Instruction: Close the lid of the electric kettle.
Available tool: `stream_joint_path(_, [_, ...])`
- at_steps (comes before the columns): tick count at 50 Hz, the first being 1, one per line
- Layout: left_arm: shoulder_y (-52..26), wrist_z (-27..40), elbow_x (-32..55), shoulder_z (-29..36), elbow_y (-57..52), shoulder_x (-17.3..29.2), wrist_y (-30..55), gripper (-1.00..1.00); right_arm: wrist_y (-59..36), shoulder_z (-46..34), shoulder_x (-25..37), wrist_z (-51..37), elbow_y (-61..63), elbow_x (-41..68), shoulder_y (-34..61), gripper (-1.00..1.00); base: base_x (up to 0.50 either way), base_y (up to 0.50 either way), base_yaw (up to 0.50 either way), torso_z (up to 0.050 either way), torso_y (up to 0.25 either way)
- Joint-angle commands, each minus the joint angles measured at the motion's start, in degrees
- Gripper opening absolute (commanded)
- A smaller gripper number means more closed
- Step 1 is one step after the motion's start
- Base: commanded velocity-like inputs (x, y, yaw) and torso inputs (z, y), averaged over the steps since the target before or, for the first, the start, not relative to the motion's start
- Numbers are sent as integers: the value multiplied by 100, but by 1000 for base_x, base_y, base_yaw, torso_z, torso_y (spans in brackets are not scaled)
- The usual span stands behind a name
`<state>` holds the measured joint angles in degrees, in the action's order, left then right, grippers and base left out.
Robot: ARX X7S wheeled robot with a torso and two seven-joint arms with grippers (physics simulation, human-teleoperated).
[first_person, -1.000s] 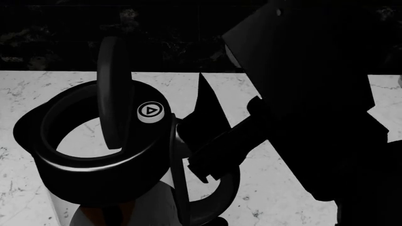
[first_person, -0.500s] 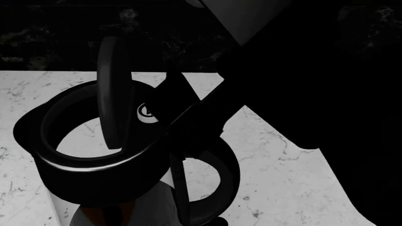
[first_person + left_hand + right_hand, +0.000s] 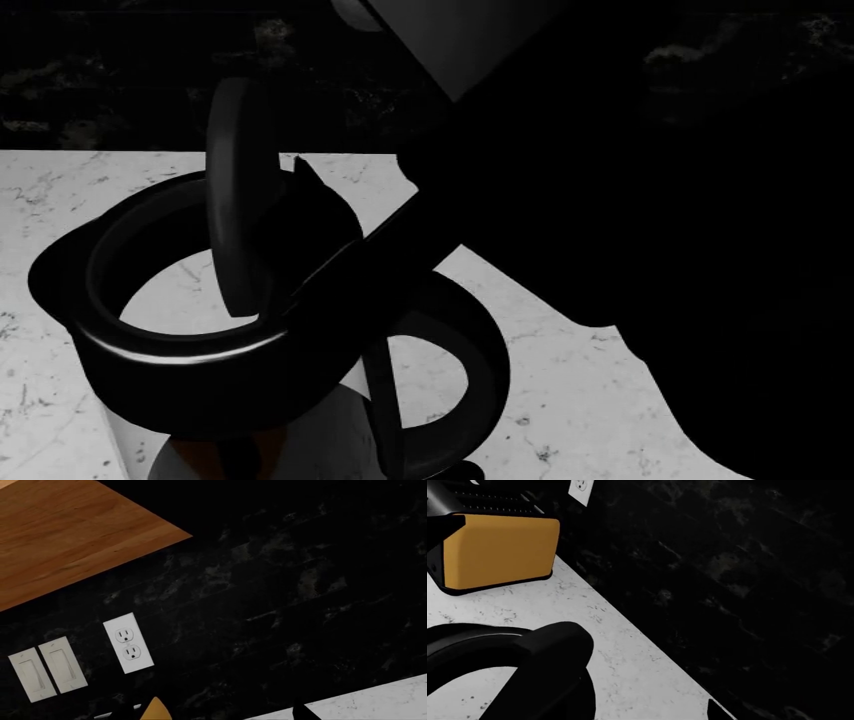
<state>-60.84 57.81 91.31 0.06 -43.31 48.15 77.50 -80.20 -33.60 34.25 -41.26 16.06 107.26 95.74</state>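
The electric kettle (image 3: 174,370) stands close in front in the head view, with a black rim, a clear glass body and a loop handle (image 3: 467,375). Its lid (image 3: 238,190) stands upright, open, on the rim's right side. My right gripper (image 3: 310,195) is a dark shape reaching in from the upper right. It is right against the back of the lid and covers the white button. Its jaws do not show apart. The kettle's black top also shows in the right wrist view (image 3: 527,670). Of the left gripper, only two dark fingertips show.
The kettle stands on a white marble counter (image 3: 587,400) against a black backsplash (image 3: 107,90). A yellow boxy appliance (image 3: 500,550) stands against the wall beyond the kettle. The left wrist view shows a wooden cabinet (image 3: 60,535), a wall outlet (image 3: 128,643) and two switches (image 3: 47,667).
My right arm has swung left and down toward the lid. Its gripper now covers the white button, which showed a second ago. The lid has stayed upright.
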Motion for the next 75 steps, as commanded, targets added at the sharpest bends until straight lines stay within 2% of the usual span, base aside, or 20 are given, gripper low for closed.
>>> stream_joint_path(1, [12,-13,-41,39,-12,46,-58,100,229,-62,-88,110,-34,-44,-272,100,0,0,0,0,0])
stream_joint_path(16, [235,-186,-299,82,-47,54,-156,100,242,-196,-270,137,-120,66,27,100,0,0,0,0,0])
stream_joint_path(25, [583,-537,-662,-25,-113,137,-308,100,247,-294,-412,152,-186,100,213,100,0,1,1,0,0])
stream_joint_path(35, [675,-583,-644,-124,-131,252,-396,100,313,-432,-576,97,-244,190,287,100,0,0,1,0,0])
stream_joint_path(60, [566,-184,-162,-196,-149,445,-507,100,557,-787,-969,709,-494,-462,-570,100,1,1,1,0,0])
stream_joint_path(68, [729,-299,-272,-278,-172,485,-582,100,639,-824,-936,899,-485,-693,-760,100,2,3,3,0,0])
stream_joint_path(75, [825,-354,-324,-328,-178,502,-646,100,797,-545,-538,301,-110,-92,-536,100,2,2,2,0,0])
